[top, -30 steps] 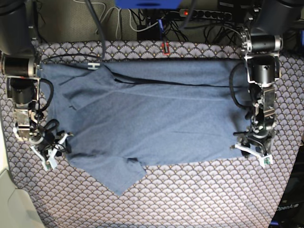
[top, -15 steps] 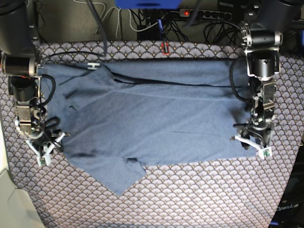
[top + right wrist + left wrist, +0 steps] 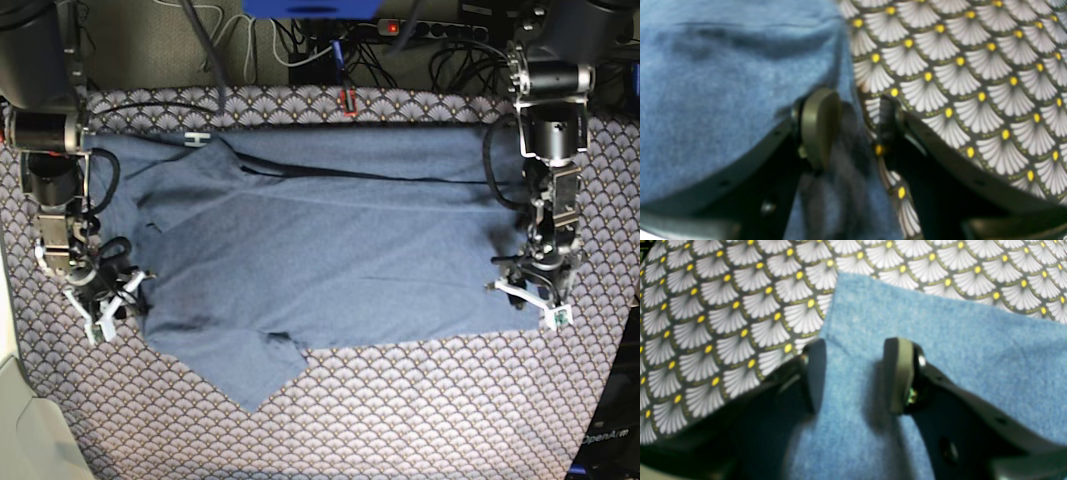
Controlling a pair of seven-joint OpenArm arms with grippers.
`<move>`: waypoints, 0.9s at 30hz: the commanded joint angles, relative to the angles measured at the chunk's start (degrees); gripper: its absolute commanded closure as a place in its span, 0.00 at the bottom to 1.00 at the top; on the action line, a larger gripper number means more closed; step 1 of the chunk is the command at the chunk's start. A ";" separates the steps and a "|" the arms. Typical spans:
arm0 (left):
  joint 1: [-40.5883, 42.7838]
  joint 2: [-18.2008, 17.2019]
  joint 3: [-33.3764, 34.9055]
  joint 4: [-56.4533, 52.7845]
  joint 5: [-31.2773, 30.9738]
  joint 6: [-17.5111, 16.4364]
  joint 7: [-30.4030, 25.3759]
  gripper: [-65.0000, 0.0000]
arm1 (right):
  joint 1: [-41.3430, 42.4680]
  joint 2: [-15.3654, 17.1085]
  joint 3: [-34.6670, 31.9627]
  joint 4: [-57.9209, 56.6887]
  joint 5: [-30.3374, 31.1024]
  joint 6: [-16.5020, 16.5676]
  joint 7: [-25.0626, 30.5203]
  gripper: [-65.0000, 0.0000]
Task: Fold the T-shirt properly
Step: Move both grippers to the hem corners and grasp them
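T-shirt (image 3: 320, 240) spread flat on patterned desk (image 3: 400, 420), one sleeve pointing toward near edge. Since a second ago, right gripper (image 3: 105, 308) drawn back along shirt's side; left gripper (image 3: 530, 303) shifted slightly, straddling hem corner. Both parted, gripping nothing yet; likely lining up for first fold.

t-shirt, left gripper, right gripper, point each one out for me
T-shirt (image 3: 330, 240): base view, middle of the spread blue body.
left gripper (image 3: 853, 373): left wrist view, gap between its open fingertips, over the shirt's corner.
right gripper (image 3: 857, 123): right wrist view, between its open fingertips, at the shirt's edge.
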 commanded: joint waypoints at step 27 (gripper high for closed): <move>-1.93 -0.82 -0.20 -1.36 0.08 -0.08 -1.56 0.57 | -0.92 -0.62 -1.25 0.46 -0.24 0.95 -0.65 1.00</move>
